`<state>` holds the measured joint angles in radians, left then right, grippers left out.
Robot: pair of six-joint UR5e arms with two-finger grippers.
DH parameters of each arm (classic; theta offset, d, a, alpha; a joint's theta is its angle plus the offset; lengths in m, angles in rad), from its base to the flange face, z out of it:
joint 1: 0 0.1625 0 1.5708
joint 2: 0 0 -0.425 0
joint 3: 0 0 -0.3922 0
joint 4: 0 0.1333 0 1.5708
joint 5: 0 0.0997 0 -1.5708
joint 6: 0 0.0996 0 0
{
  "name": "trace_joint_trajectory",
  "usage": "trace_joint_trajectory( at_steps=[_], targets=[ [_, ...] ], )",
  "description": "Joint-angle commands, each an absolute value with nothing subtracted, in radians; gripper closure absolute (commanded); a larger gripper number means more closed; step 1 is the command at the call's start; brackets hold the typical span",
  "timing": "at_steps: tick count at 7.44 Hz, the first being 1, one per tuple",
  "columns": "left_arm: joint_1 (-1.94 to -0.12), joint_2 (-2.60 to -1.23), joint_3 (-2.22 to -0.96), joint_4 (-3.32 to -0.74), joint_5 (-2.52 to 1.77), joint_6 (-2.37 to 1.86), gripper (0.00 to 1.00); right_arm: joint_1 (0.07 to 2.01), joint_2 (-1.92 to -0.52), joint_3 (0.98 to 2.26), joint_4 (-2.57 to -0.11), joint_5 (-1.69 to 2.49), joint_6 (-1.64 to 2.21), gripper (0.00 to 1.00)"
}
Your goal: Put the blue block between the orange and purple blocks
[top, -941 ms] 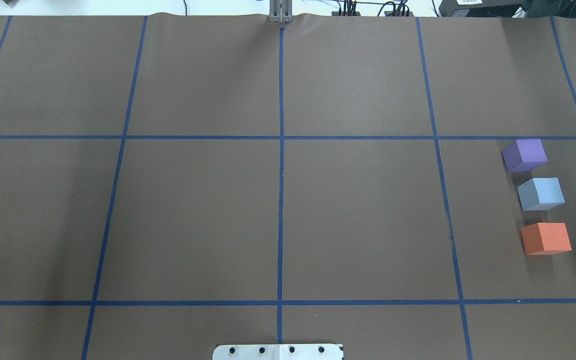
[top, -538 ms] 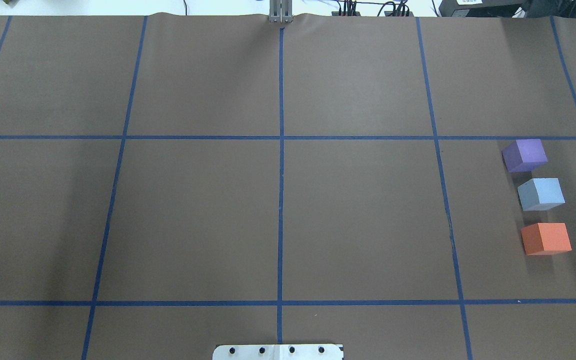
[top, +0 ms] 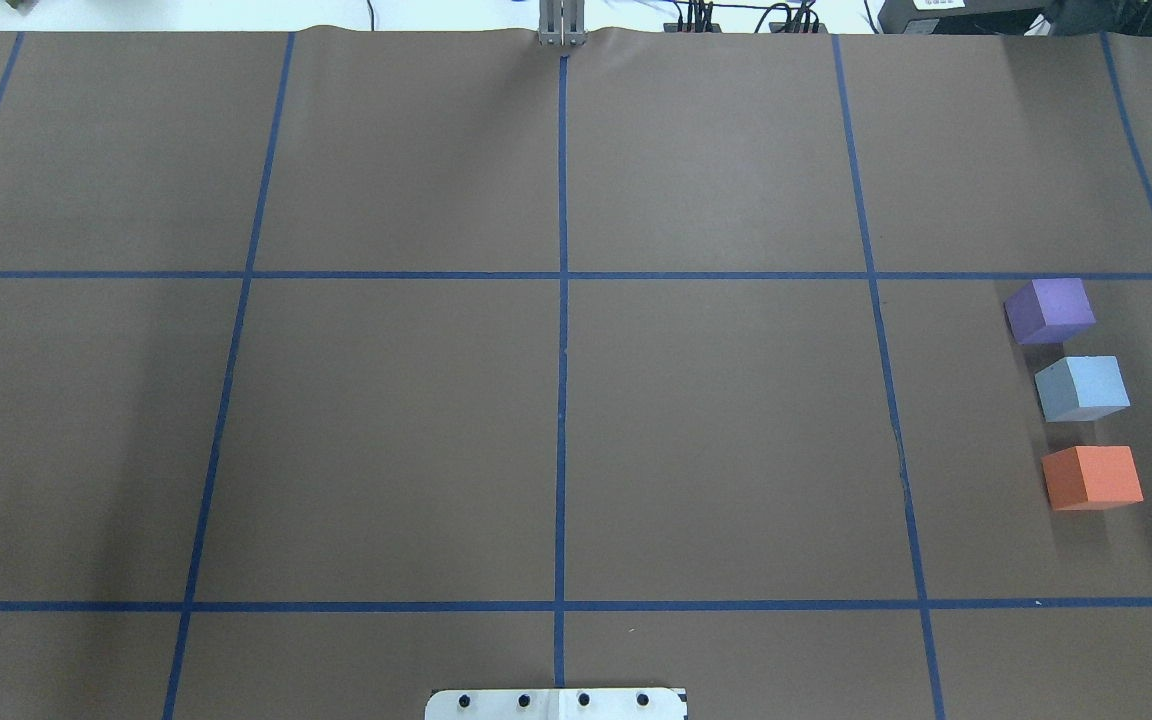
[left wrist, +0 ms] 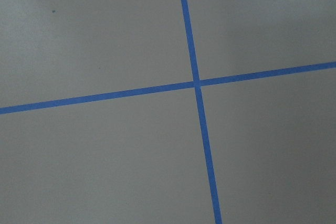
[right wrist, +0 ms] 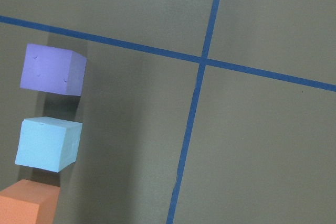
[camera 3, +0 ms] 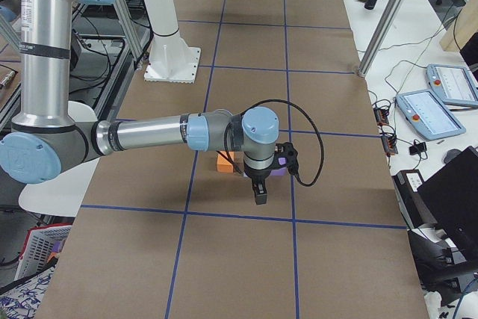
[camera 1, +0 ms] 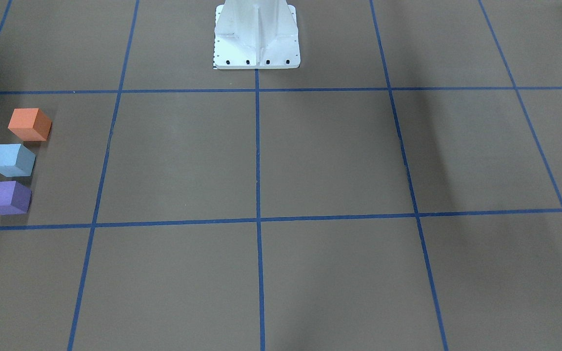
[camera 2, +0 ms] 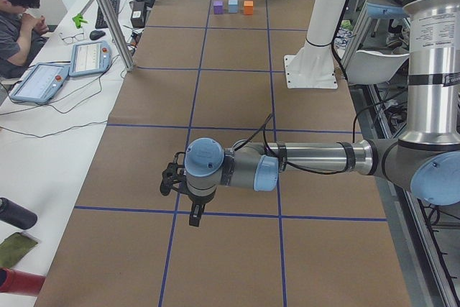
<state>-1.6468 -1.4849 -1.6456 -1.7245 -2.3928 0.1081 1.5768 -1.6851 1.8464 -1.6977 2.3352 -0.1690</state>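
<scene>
The blue block [top: 1083,387] sits on the brown table between the purple block [top: 1051,310] and the orange block [top: 1093,477], in a row at the right with small gaps. The front-facing view shows the same row: orange [camera 1: 30,124], blue [camera 1: 12,160], purple [camera 1: 7,197]. The right wrist view shows purple [right wrist: 52,69], blue [right wrist: 48,144] and orange [right wrist: 26,208] at its left edge. My right gripper [camera 3: 258,196] hangs above the table beside the blocks. My left gripper [camera 2: 193,215] hangs over the far left end. I cannot tell whether either is open or shut.
Blue tape lines [top: 562,400] divide the brown table cover into squares. The white robot base [camera 1: 256,36] stands at the near middle edge. An operator [camera 2: 18,19] sits at a side desk with tablets and cables beyond the table's far edge.
</scene>
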Motion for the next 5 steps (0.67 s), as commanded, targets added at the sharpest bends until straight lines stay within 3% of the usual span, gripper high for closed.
trace_joint_trajectory(
  at_steps=[1, 5],
  targets=[
    [-1.649, -1.468, -1.654, -1.767, -2.402, 0.109, 0.00, 1.577, -1.686, 1.845, -1.698, 2.336, -0.169, 0.00],
    [-1.649, -1.405, -1.722, -1.731, -2.419, 0.107, 0.00, 1.577, -1.689, 1.844, -1.698, 2.338, -0.169, 0.00]
  ],
)
